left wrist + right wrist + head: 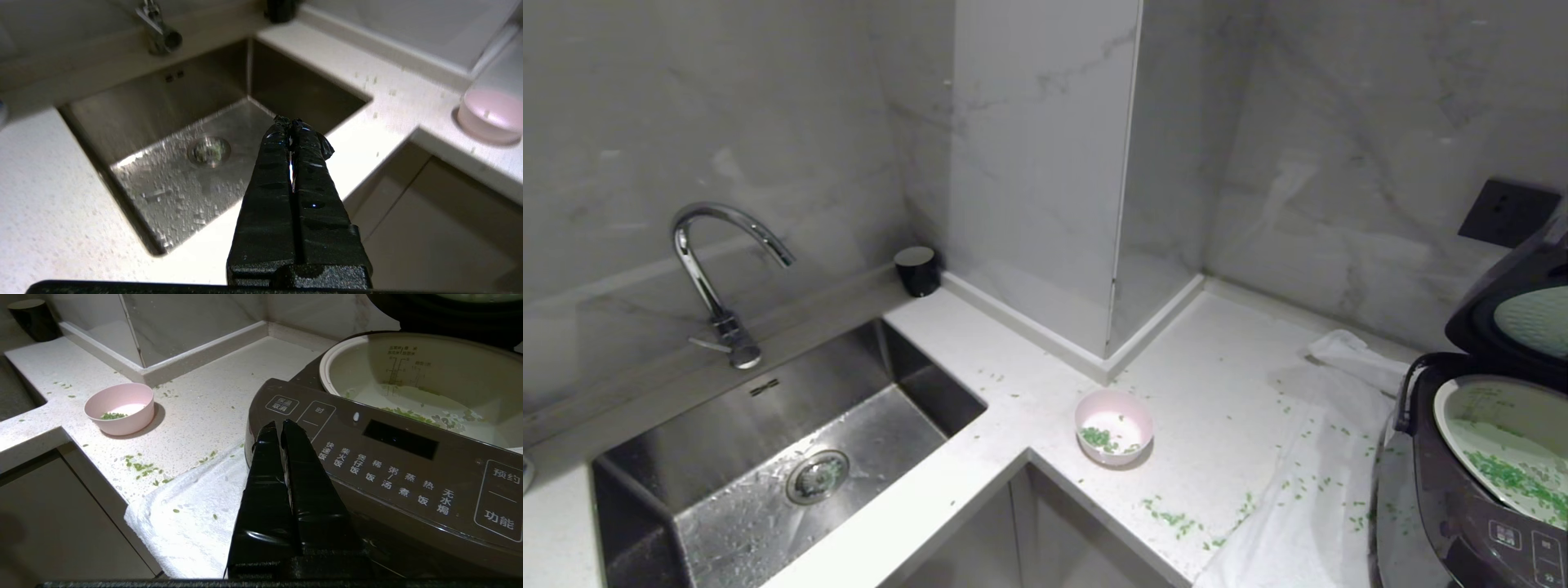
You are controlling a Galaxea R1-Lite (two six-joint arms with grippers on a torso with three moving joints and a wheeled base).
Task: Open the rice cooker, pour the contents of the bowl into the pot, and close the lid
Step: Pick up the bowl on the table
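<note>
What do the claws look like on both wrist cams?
Both alike: the left claw and right claw each have two long, tapering black fingers wrapped in glossy, wrinkled black tape, rising from a matte, textured black base block. No cables or markings show; neither arm appears in the head view.

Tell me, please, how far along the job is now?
Done: lid is up; green bits lie in the pot. A few remain in the bowl, upright on the counter. Nothing in hand: left hand and right hand are shut, empty. Left: closing the lid.

Rice cooker (367, 457) front panel: Chinese btn labels, e.g. 预约, 功能, 时; pot (429, 375) inner wall: level marks, unreadable.
</note>
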